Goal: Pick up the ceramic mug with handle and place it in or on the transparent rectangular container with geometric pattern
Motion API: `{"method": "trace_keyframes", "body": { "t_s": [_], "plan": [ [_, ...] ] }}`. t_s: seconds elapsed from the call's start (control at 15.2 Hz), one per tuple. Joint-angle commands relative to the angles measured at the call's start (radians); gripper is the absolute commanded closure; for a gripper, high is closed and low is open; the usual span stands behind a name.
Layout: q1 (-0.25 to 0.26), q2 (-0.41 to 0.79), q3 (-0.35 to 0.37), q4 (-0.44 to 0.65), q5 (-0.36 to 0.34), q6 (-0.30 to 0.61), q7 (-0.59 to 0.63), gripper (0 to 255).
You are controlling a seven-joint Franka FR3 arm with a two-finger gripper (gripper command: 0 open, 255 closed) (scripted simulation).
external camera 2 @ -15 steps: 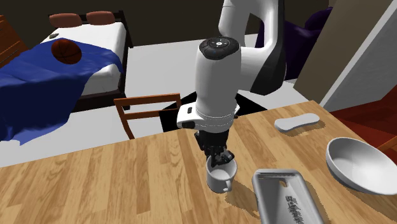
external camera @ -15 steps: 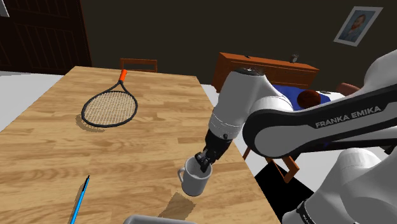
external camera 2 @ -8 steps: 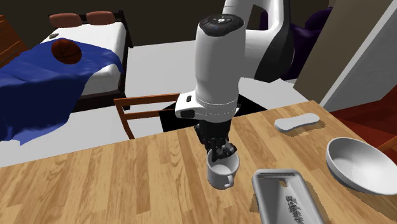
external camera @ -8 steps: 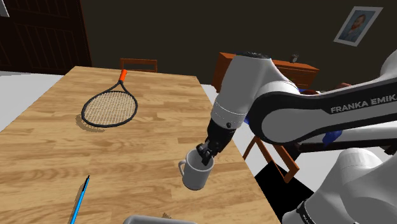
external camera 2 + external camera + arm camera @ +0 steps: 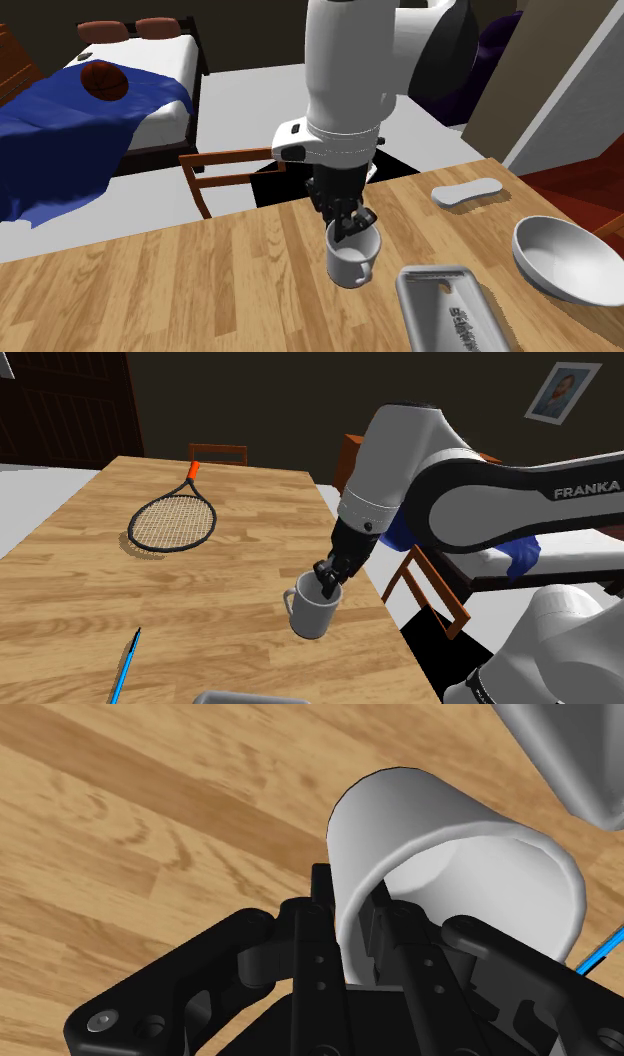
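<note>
1. Gripper (image 5: 326, 579): fingers clamped on the wall of the white mug (image 5: 317, 616), one inside the rim, one outside.
2. Mug: hangs above the wooden table (image 5: 200, 592), near the grey rectangular container (image 5: 440, 272).

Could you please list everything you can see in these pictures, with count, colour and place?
mug: one, white, clasped at its rim by the hand
container: one, grey, on the table beside the mug
table: one, light wood
racket: one, black, orange grip, table's far part in shoulder view
pen: one, blue, table's near edge there
bowl: one, pale grey, beside the container
oblong pad: one, white, behind the bowl
chairs: two, brown, at the table's far end and side
bed: one, blue cover, beyond the table
ball: one, reddish brown, on the bed
arm: one, white, above the mug
hand: one, black, shut on the mug
</note>
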State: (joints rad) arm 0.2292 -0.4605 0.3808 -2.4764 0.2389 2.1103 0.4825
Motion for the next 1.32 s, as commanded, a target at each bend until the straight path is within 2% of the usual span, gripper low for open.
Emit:
{"method": "trace_keyframes", "body": {
  "t_s": [0.0, 0.2, 0.79, 1.25],
  "plan": [
    [-0.001, -0.011, -0.006, 0.023, -0.003, -0.034, 0.000, 255],
    [-0.002, -0.023, -0.013, 0.054, -0.006, -0.077, 0.001, 255],
    [0.052, 0.068, 0.167, 0.203, 0.006, -0.103, 0.243, 255],
    [0.063, 0.210, 0.322, 0.377, -0.057, -0.123, 0.456, 255]
  ]
}}
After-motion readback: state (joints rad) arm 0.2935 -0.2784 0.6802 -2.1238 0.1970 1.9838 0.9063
